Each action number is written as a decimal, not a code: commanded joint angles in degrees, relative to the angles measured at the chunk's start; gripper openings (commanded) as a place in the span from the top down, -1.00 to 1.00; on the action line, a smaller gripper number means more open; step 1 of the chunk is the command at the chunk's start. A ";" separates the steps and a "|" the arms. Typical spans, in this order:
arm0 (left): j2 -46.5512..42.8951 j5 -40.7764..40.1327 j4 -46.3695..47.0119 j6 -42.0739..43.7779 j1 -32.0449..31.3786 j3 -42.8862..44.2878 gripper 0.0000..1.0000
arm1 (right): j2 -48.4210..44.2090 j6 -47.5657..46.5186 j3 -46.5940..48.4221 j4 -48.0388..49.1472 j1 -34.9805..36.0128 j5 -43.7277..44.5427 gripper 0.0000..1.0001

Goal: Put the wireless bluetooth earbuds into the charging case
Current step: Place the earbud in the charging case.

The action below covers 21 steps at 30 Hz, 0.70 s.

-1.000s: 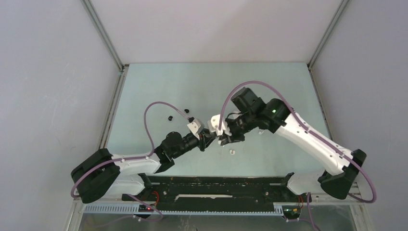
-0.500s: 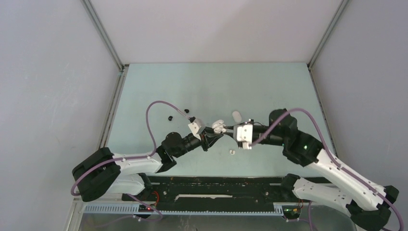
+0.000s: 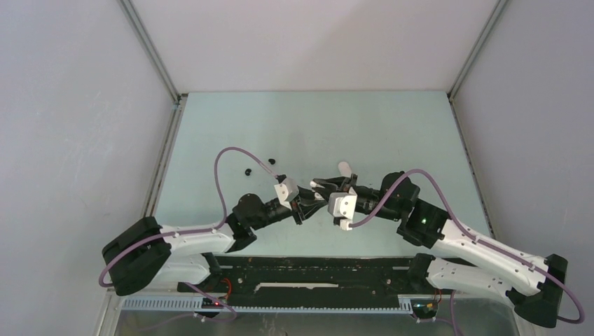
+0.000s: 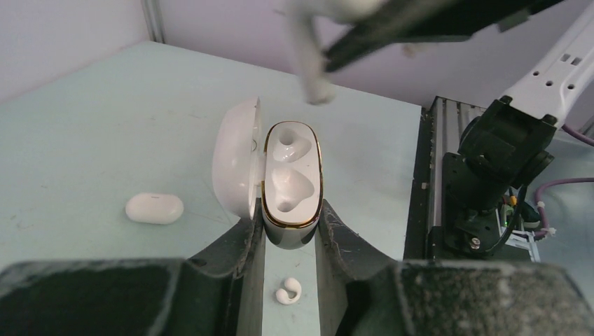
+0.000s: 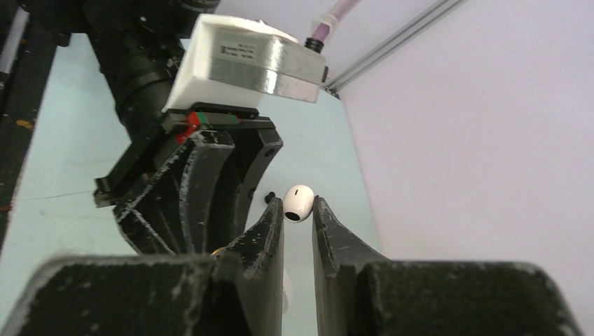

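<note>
My right gripper (image 5: 299, 212) pinches a white earbud (image 5: 299, 202) close over the open case (image 4: 292, 175) clamped in my left gripper (image 4: 290, 234).
Both sockets (image 4: 287, 189) face up, the lid (image 4: 237, 157) swung aside. A second earbud (image 4: 287, 292) lies on the table (image 4: 84, 140) below; a shut case (image 4: 155, 208) sits nearby.

From the left wrist: charging case (image 4: 292, 183) between the fingers of the left end effector (image 4: 291, 225), lid at 9 o'clock of the base. At 12 o'clock, above and apart, earbud (image 4: 310, 70) in the right end effector (image 5: 298, 211). On the table (image 4: 84, 126): closed case (image 4: 155, 208) at 9 o'clock, loose earbud (image 4: 287, 292) at 6. From the top, two further earbuds (image 3: 247, 171) at 10 o'clock of both end effectors.
</note>
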 commanded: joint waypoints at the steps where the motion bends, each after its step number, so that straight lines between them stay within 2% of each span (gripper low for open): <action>1: -2.61 1.64 2.93 1.49 -0.39 -0.10 0.99 | 1.05 -1.85 -0.55 6.72 0.47 2.17 1.00; 13: -4.19 2.50 2.42 0.00 -0.39 -0.67 1.00 | -2.89 -6.47 -4.35 3.44 1.93 -1.38 1.00; 21: -5.20 3.64 1.34 0.59 -0.39 -0.74 1.00 | -3.02 -8.90 -5.37 1.27 2.32 -0.62 1.00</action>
